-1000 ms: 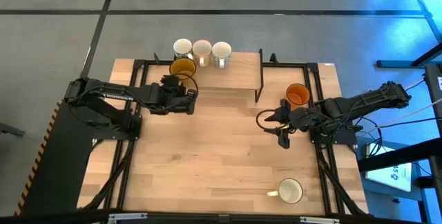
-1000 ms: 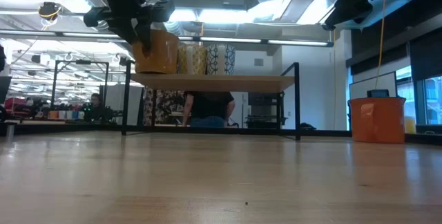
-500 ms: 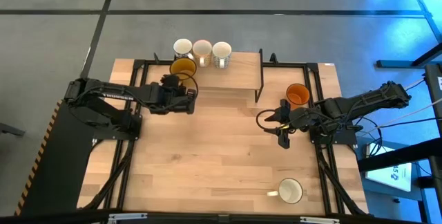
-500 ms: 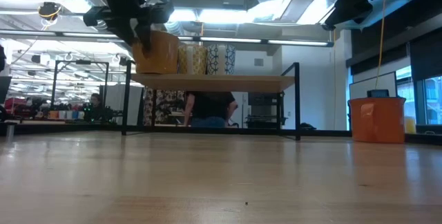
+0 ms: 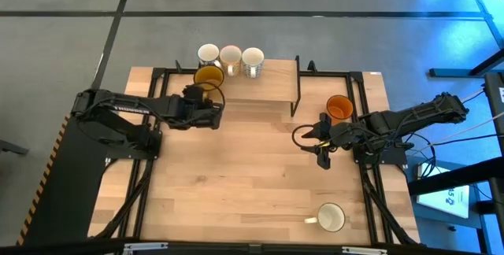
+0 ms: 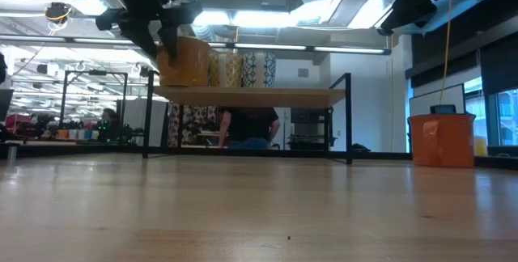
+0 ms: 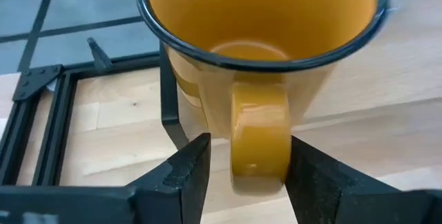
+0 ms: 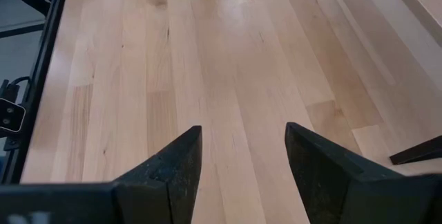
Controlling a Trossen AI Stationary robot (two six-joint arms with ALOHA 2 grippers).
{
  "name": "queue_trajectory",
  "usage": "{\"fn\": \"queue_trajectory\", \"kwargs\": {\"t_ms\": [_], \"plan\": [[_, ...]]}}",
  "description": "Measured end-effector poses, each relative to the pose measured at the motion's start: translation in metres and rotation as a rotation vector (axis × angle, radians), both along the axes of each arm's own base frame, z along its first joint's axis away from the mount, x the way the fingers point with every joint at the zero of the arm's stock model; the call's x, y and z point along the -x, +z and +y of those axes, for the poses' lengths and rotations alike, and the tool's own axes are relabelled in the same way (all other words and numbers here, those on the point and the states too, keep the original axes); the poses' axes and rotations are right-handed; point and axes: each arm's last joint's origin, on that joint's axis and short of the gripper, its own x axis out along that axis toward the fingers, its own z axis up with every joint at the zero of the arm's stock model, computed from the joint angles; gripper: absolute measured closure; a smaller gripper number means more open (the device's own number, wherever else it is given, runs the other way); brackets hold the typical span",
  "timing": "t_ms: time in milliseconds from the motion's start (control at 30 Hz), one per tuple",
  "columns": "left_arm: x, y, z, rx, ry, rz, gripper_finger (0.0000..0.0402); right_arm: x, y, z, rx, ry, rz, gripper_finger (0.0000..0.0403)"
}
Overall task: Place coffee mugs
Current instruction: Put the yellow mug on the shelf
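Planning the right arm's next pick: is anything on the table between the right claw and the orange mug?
Nothing visible. The orange mug stands on the bare table just beyond the open, empty right claw, with only clear wood between them. The raised shelf lies off to the side, out of that path.

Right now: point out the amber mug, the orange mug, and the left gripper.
amber mug [image 7: 259,137], left wrist view, on its handle.
orange mug [image 5: 339,107], high view, on its open top.
left gripper [image 7: 244,162], left wrist view, midway between the fingertips, either side of the handle.
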Motion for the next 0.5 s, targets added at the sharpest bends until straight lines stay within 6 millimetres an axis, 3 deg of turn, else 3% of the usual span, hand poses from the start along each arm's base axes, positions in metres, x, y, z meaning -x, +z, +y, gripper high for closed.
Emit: {"fn": "queue_trajectory", "kwargs": {"t_ms": [500], "plan": [[0.028, 0.030, -0.005, -0.029, -0.115, -0.044, 0.0239, 0.000, 0.000, 0.000, 0.001, 0.000, 0.004, 0.0210]]}}
